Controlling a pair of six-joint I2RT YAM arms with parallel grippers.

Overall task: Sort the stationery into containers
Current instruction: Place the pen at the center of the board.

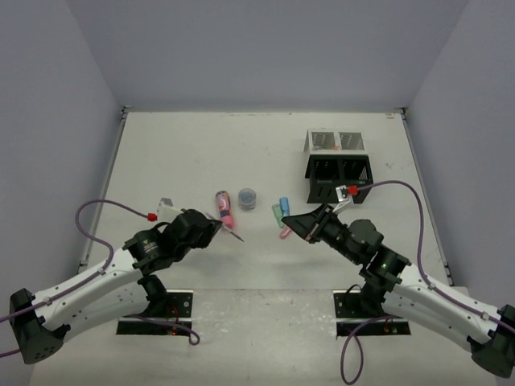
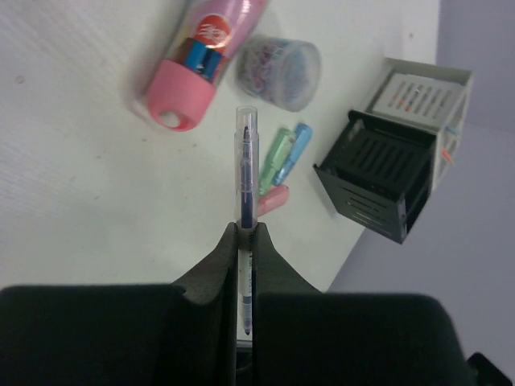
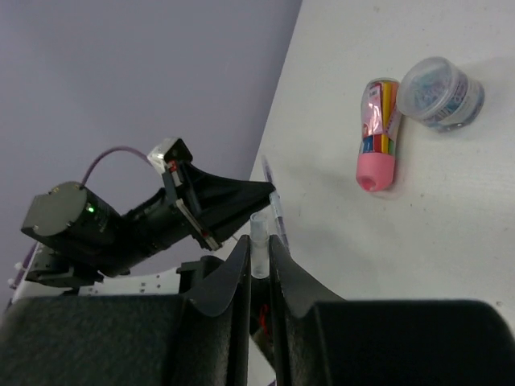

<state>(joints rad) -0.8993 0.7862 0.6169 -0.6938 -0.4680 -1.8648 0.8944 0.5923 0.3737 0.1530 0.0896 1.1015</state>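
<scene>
Left hand (image 2: 245, 235) is pressed together on a clear-barrelled blue pen (image 2: 245, 161), pinching it partway along so most of the barrel sticks out ahead of the fingers, above the white table (image 2: 80, 201). Just beyond the pen tip lie a pink-capped clear tube of coloured sticks (image 2: 201, 48) and a small round pot of clips (image 2: 278, 60). Further off are stubby green (image 2: 278, 151), blue (image 2: 296, 151) and pink (image 2: 272, 199) markers. The black mesh box (image 2: 378, 181) and the white mesh box (image 2: 426, 92) behind it stand well apart from the pen, at the far right.

Right hand (image 3: 259, 248) sits between the pen and the boxes, pinching a short clear tube (image 3: 259, 229), possibly a cap; I cannot tell.

To do this step well, I would hold the pinch firm, lift clear of the pot and markers, and pass wide of the right hand. Then tip the pen down over one compartment and let go only once it is inside.
</scene>
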